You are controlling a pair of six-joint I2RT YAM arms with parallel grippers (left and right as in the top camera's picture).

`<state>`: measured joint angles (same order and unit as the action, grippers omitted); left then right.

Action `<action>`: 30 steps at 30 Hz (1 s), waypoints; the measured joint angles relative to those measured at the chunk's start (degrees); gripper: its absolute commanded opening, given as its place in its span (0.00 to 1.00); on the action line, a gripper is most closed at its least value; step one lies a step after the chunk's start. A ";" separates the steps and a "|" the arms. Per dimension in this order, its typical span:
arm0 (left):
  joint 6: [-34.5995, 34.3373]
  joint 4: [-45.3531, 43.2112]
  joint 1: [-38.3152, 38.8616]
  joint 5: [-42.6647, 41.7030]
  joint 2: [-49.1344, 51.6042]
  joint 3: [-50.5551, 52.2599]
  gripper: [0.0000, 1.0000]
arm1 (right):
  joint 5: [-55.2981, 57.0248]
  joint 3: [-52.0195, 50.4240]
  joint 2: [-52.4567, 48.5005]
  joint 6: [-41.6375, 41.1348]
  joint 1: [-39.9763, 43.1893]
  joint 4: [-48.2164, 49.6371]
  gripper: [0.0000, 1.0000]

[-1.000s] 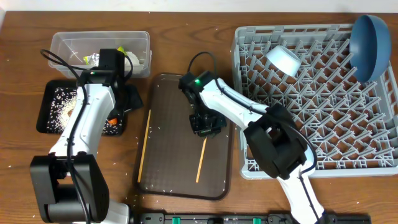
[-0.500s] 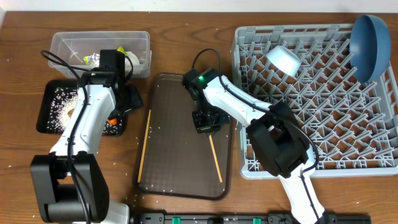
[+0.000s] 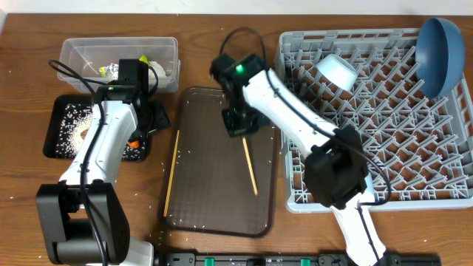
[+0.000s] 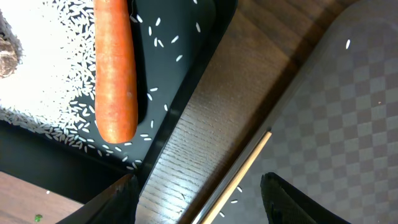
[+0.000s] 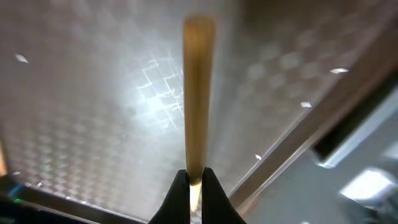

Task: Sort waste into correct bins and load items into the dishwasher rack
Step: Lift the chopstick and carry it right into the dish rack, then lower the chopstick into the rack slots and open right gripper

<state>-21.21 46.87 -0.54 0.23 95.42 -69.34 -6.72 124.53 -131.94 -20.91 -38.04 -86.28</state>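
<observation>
My right gripper (image 3: 238,124) hangs over the back of the dark-brown serving tray (image 3: 207,188), shut on one end of a thin wooden chopstick (image 3: 250,166). The stick slants down toward the tray's right side. In the right wrist view the chopstick (image 5: 199,93) runs straight out from between the pinched fingertips of that gripper (image 5: 194,183). The second chopstick (image 3: 171,174) lies along the tray's left edge. My left gripper (image 3: 153,118) is open and empty, between the black tray (image 3: 53,122) and the serving tray. In the left wrist view, the carrot (image 4: 115,74) lies among rice (image 4: 56,93).
The clear tub (image 3: 74,50) at the back left holds tissue and a wrapper. The grey dishwasher rack (image 3: 384,133) fills the right side, with a blue plate (image 3: 440,55) upright at its back right corner and a small bowl (image 3: 336,70) near its back left.
My right gripper has risen and moved toward the back of the serving tray with the chopstick. The stick's free end swung from lower left to lower right. The left arm has not moved.
</observation>
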 measured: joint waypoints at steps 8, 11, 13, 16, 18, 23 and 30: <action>0.00 0.00 0.00 0.02 0.00 0.02 0.64 | 2.73 10.51 0.00 2.54 5.01 -8.85 0.01; 0.00 -0.02 0.00 0.02 0.00 0.02 0.64 | 3.21 14.80 0.00 3.56 7.23 -10.82 0.01; 0.00 -0.02 0.00 0.02 0.00 0.02 0.64 | 3.21 16.92 0.13 4.24 8.63 -10.78 0.01; 0.00 -0.04 0.00 0.02 0.00 0.02 0.64 | 3.19 18.12 1.18 5.07 10.54 -10.80 0.01; 0.00 -0.13 0.00 0.04 0.00 0.02 0.64 | 3.19 18.18 2.75 5.46 12.00 -10.82 0.01; 0.00 -0.24 0.00 0.04 0.00 0.02 0.64 | 3.76 18.45 8.09 5.88 16.31 -10.86 0.01; 0.00 -0.24 0.00 0.04 0.00 0.02 0.64 | 6.27 18.45 10.71 6.38 22.16 -10.64 0.01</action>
<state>-21.21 46.63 -0.54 0.27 95.42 -69.32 -0.45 142.98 -121.23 -14.52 -15.88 -96.92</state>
